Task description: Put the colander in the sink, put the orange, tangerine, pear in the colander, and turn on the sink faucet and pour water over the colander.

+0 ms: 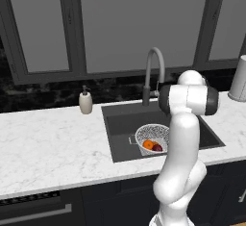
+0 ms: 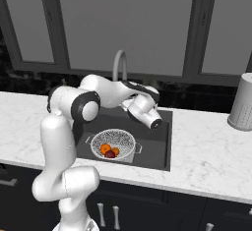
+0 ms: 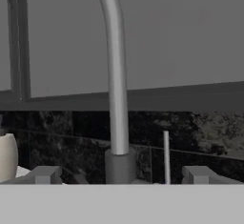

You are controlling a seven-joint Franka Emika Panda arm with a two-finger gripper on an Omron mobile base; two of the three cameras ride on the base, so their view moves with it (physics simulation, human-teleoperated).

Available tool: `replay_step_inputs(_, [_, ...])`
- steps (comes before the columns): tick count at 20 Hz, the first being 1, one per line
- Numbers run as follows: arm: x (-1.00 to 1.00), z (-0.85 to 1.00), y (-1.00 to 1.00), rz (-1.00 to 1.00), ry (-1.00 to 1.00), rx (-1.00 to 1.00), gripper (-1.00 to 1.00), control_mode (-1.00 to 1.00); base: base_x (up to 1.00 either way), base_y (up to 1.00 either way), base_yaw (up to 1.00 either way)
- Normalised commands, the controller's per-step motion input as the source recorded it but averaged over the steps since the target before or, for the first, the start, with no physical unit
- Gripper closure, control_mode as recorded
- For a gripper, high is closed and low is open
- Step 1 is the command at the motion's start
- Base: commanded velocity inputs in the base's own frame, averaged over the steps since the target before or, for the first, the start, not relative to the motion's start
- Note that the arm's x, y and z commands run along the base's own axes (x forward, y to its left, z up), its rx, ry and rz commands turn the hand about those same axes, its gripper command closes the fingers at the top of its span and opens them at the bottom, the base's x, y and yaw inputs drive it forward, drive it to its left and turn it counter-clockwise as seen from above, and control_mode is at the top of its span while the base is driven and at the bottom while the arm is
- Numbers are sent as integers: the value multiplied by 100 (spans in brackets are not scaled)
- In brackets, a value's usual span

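The colander sits in the sink, toward the front of the basin, with two orange fruits and the dark red pear inside it; the right base view shows the same load, pear at the near side of the bowl. Judged from this, the fruit steps look done and the tap remains. The gripper hangs level with the base of the sink faucet, jaws spread wide on either side of the riser, closed on nothing. A thin pale rod, likely the faucet's lever, stands just right of the riser, between it and the right finger. Main risk: the jaws close on the riser or the dark base rather than the lever, so no water runs. A sideways push could also swing the spout; the arch appears to end above the rear of the basin while the colander lies nearer the front, so the stream may miss the bowl. The soap bottle stands well left on the marble surface, probably out of harm's way. The forearm passes low over the basin, and a careless retreat could clip the colander's rim.
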Motion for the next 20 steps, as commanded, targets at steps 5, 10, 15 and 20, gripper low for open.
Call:
replay_step_inputs(5, [33, 0, 0, 1, 1, 0, -100, -100, 0, 0, 0])
replay_step_inputs(10, [2, 1, 21, 0, -4, 0, -100, -100, 0, 0, 0])
replay_step_inputs(15, [19, 5, 36, 0, 0, -2, -100, -100, 0, 0, 0])
replay_step_inputs(20, [31, 12, 3, 0, 8, 0, -100, -100, 0, 0, 0])
